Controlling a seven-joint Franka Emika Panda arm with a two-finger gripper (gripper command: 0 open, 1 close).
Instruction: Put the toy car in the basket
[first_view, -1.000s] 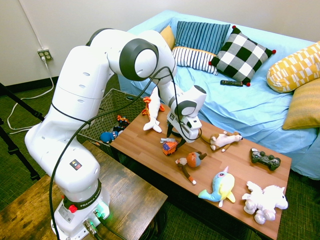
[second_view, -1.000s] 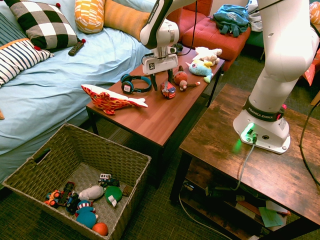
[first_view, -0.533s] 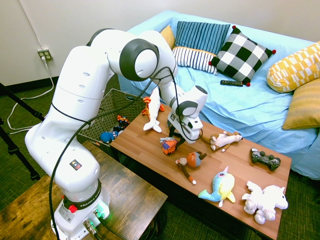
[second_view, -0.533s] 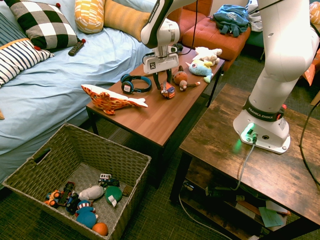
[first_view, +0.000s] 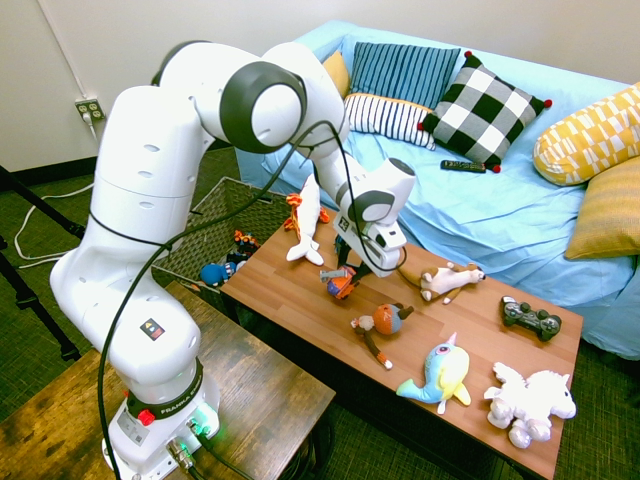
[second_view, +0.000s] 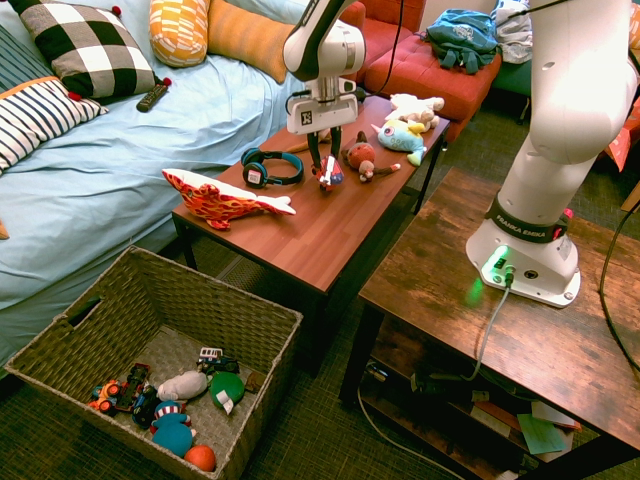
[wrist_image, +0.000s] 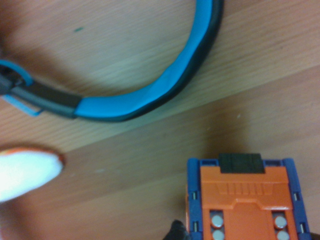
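Note:
The toy car (first_view: 340, 284) is small, orange with blue parts, and hangs tilted just above the wooden coffee table (first_view: 300, 300). My gripper (first_view: 343, 276) is shut on the toy car (second_view: 327, 176), fingers pointing down. In the wrist view the car's orange and blue body (wrist_image: 241, 200) fills the lower right over the tabletop. The basket (second_view: 205, 292) stands on the floor beyond the table's end, away from the gripper (second_view: 326, 168). In the first exterior view the basket (first_view: 225, 208) lies partly hidden behind the arm.
On the table lie an orange whale plush (second_view: 225, 200), blue headphones (second_view: 272, 165), a monkey plush (first_view: 385, 322), a dog plush (first_view: 450, 280), a narwhal plush (first_view: 443, 372), a game controller (first_view: 530, 318) and a white plush (first_view: 530, 398). Several toys (second_view: 170, 395) lie in the basket.
The gripper has risen from the tabletop with the toy car in it; the car was standing on the table a second ago and now hangs tilted.

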